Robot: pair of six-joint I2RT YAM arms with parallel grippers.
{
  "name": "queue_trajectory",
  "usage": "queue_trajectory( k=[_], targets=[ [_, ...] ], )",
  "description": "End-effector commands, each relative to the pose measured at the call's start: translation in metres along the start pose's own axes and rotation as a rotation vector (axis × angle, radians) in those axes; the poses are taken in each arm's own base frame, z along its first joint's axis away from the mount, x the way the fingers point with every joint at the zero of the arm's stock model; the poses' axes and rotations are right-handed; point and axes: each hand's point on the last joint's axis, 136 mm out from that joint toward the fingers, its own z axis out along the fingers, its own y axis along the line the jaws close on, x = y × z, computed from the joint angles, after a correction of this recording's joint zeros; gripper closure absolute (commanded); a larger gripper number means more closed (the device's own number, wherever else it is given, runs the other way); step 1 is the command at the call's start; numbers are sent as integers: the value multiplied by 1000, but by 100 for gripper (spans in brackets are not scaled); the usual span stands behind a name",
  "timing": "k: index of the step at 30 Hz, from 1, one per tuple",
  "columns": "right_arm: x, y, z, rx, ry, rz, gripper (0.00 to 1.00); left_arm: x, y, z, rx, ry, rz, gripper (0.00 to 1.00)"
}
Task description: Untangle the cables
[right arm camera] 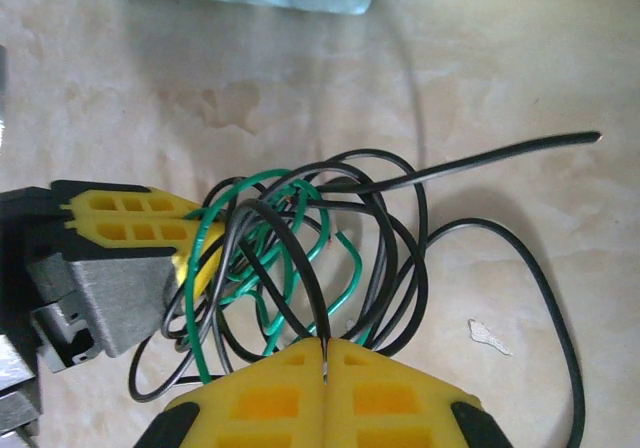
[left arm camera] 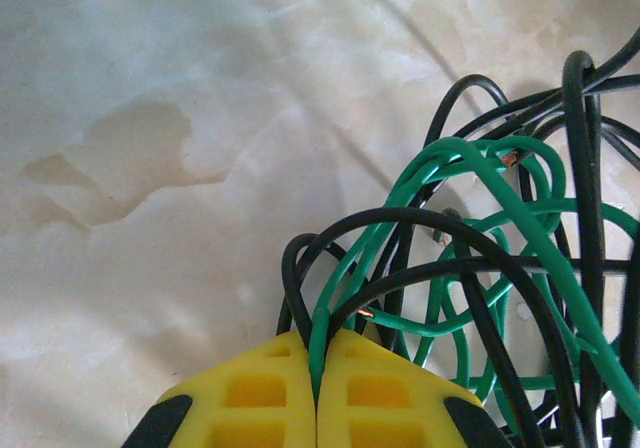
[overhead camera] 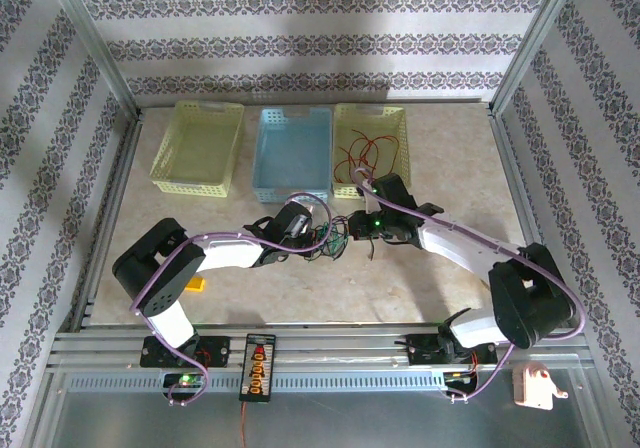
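A tangle of thin green and black cables [overhead camera: 328,240] lies on the table between the two arms. My left gripper [left arm camera: 318,353] is shut on a green cable [left arm camera: 322,333] of the tangle, with black loops [left arm camera: 420,223] arching over its tips. My right gripper [right arm camera: 326,353] is shut on a black cable [right arm camera: 308,278] that rises from its yellow tips into the knot. The left gripper's yellow fingers [right arm camera: 130,218] show at the left of the right wrist view, inside the tangle. Several red cables [overhead camera: 362,151] lie in the right yellow basket [overhead camera: 372,118].
Three baskets stand at the back: a yellow one [overhead camera: 198,148], a blue one [overhead camera: 292,150] and the right yellow one. One black cable end [right arm camera: 520,150] sticks out to the right. A small black device [overhead camera: 258,366] sits on the front rail. A small yellow piece [overhead camera: 196,284] lies by the left arm.
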Motion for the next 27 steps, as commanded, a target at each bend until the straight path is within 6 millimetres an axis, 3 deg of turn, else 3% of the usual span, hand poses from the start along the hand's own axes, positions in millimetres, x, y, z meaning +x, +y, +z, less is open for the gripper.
queue_trajectory(
  k=[1, 3, 6, 15, 27],
  targets=[
    [-2, 12, -5, -38, -15, -33, 97, 7, -1, -3, 1, 9, 5, 100],
    [-1, 15, -4, -47, -10, -41, 85, 6, -2, -3, 7, 7, 6, 100],
    [-3, 12, 0, -29, -10, -38, 80, 7, -2, -2, 8, 9, 9, 100],
    [-5, 11, 12, -15, 11, -50, 74, 7, -2, -3, 9, 9, 8, 100],
    [-16, 11, 12, 31, -9, -115, 69, 7, -4, -2, 18, 12, 10, 100]
  ],
)
